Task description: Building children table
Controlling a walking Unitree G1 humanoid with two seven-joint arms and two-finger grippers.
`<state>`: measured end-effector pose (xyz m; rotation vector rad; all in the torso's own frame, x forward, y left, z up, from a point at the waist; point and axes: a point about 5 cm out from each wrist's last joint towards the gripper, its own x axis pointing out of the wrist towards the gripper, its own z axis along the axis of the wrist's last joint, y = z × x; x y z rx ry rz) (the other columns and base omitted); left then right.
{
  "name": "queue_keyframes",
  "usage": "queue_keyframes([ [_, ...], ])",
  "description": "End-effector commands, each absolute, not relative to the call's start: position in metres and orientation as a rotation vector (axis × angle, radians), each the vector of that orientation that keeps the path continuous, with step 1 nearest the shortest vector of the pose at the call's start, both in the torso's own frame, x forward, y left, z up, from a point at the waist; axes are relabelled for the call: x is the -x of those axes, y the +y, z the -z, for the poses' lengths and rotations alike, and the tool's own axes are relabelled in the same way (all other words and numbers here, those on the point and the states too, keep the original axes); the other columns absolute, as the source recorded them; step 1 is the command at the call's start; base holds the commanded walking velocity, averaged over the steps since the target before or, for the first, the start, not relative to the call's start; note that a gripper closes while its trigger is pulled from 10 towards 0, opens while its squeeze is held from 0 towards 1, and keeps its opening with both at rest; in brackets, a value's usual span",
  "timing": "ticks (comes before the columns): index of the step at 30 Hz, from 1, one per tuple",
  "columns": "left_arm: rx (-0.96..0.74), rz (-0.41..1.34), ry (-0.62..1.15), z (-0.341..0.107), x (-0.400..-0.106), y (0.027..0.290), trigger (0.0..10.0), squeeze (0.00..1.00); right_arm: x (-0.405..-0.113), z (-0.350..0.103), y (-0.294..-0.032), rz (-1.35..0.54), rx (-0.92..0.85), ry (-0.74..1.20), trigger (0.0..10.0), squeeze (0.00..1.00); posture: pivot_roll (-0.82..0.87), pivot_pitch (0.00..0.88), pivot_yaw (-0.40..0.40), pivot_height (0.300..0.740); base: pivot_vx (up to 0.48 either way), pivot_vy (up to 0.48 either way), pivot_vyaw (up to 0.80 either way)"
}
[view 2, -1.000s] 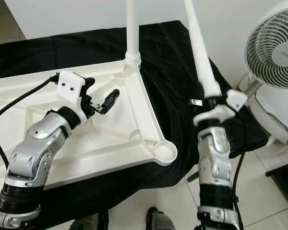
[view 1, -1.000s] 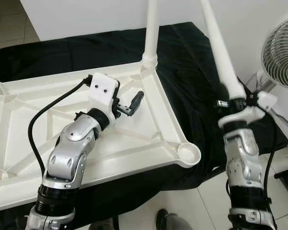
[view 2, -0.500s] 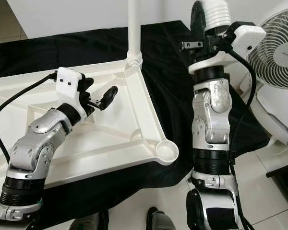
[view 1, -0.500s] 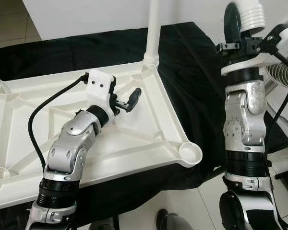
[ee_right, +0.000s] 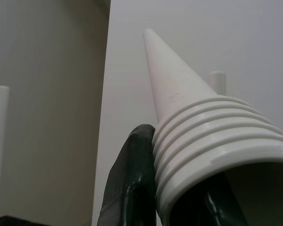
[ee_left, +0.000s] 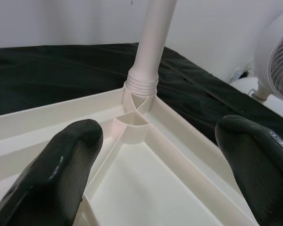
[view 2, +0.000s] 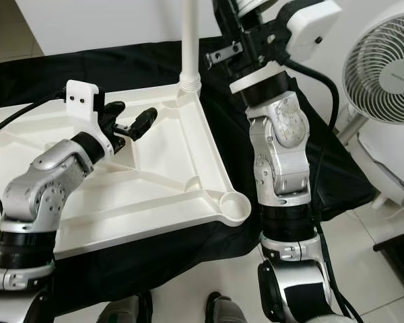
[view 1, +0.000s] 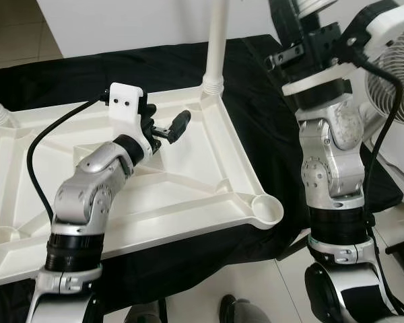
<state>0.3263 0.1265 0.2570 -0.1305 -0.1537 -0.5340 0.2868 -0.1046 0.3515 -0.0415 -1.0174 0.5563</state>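
Leg swung up, threaded end now toward the tabletop.
My right gripper (ee_right: 146,188) stays clamped on the loose leg (ee_right: 188,122), raised since a moment ago; my left gripper (view 1: 163,128) hovers apart over the upturned tabletop (view 1: 209,182), its near corner socket (view 1: 266,210) waiting.

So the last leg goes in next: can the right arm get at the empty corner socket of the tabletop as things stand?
Probably yes. The empty socket lies open on the tabletop corner nearest the right arm, nothing over it. But the right gripper is raised, holding the leg, so it must come down first.
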Motion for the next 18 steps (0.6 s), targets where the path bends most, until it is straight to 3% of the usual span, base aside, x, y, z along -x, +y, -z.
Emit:
queue_keyframes([
  [1,0.16,0.67,-0.142,-0.258,-0.325,0.123,10.0,0.0,-0.283,-0.348,-0.104,-0.571,0.066,-1.016,10.0,0.0,0.11,0.151,0.026,0.74,0.0,0.0,0.0],
  [3,0.207,0.68,-0.135,-0.262,-0.326,0.125,10.0,0.0,-0.284,-0.34,-0.105,-0.577,0.071,-0.982,10.0,0.0,0.1,0.154,0.027,0.74,0.0,0.0,0.0],
  [4,0.264,0.689,-0.122,-0.264,-0.328,0.129,10.0,1.0,-0.283,-0.333,-0.106,-0.574,0.076,-0.955,10.0,0.0,0.1,0.156,0.027,0.74,0.0,0.0,0.0],
  [8,0.293,0.707,-0.119,-0.267,-0.328,0.131,10.0,1.0,-0.283,-0.326,-0.107,-0.576,0.082,-0.927,10.0,0.0,0.1,0.158,0.028,0.74,0.0,0.0,0.0],
  [18,0.418,0.948,-0.105,-0.288,-0.317,0.127,10.0,1.0,-0.279,-0.293,-0.109,-0.591,0.098,-0.794,10.0,0.0,0.09,0.162,0.024,0.74,0.0,0.0,0.0],
])
